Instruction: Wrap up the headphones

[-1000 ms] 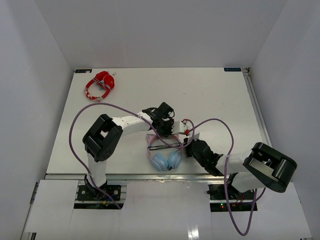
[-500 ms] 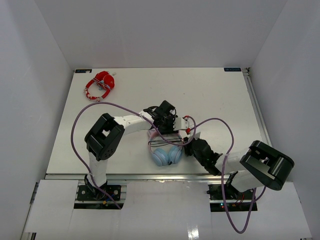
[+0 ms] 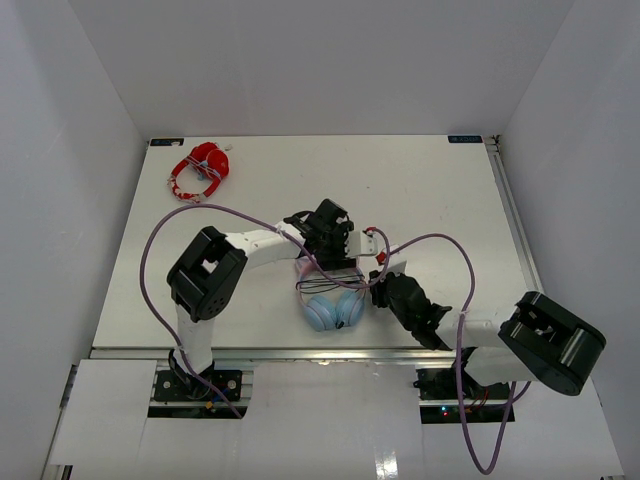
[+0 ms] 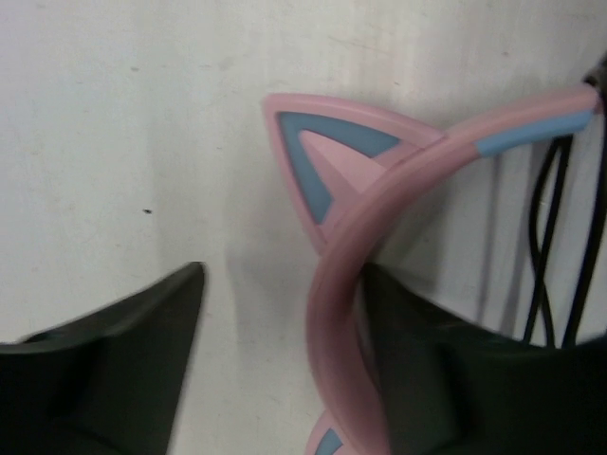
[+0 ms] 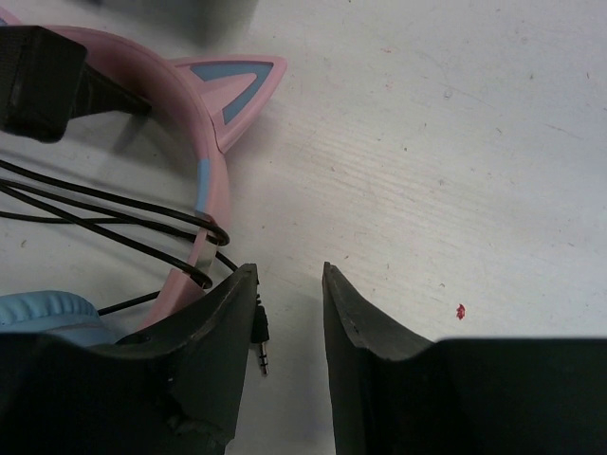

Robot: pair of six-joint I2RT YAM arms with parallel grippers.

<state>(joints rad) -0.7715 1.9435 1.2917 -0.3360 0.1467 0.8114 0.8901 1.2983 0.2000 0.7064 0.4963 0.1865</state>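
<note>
The headphones (image 3: 333,310) lie flat on the white table near the front middle, blue ear cups toward the arms, with the black cable (image 5: 114,223) looped across the pink headband (image 5: 204,180). My left gripper (image 3: 340,252) is over the top of the band. In the left wrist view it (image 4: 285,270) stands open, and the cat-ear headband (image 4: 334,284) runs between the jaws close against the right finger (image 4: 455,379), unclamped. My right gripper (image 5: 287,270) is open at the band's right side with bare table between its fingers. The cable's jack plug (image 5: 262,346) lies beside its left finger (image 5: 204,332).
Red-and-white headphones (image 3: 200,170) sit at the back left corner of the table (image 3: 450,190). Purple arm cables (image 3: 440,245) arc over the table beside both arms. White walls enclose the table on three sides.
Both grippers have opened. The left one opened around the headband, and the headphones moved slightly farther from the arms. The right arm's elbow swung to the right.
</note>
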